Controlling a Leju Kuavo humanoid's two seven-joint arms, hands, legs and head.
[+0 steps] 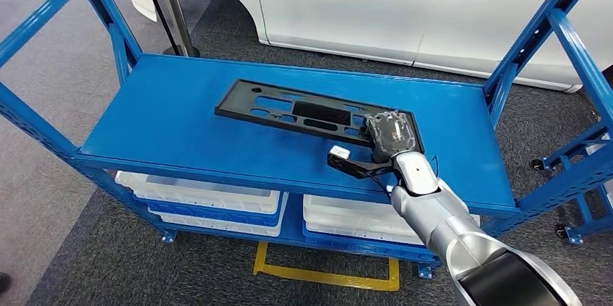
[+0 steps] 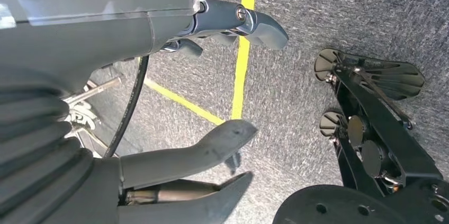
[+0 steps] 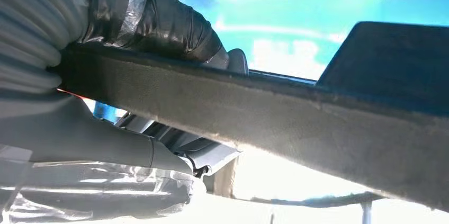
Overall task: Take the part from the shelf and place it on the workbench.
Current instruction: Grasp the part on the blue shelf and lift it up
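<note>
Bins (image 1: 209, 201) of white plastic with blue bases sit on the lower level of the shelf (image 1: 166, 125), nearest the robot, above a yellow tape outline (image 1: 325, 273) on grey carpet (image 1: 144, 270). The silver right arm (image 1: 448, 226) reaches up over the shelf's near edge, and the right hand (image 1: 390, 134), wrapped in clear film, lies on the part (image 1: 311, 112) at its right end.

The part is a flat, long, black panel with rectangular cut-outs, held just above the shelf's smooth blue metal top, right of centre and slightly skewed to the edges. From the head view the hand covers the panel's right end from above; whether the fingers go under it cannot be told there.

The right wrist view adds the close side: the part's edge (image 3: 275, 118) crosses as a thick, matte, slightly grainy dark band, with the taped dark thumb (image 3: 153, 17) over one face and the grey fingers (image 3: 106, 144) against the other, so the hand grips the panel's edge between them.

The left wrist view looks down at the carpet and yellow tape. The left hand (image 2: 212, 91) holds nothing, its smooth grey thumb (image 2: 201, 150) and fingers (image 2: 249, 23) well apart.

Beyond the shelf's far edge stands a white car (image 1: 405, 9) with a red stripe, a dark pole (image 1: 173, 9) at its left.
</note>
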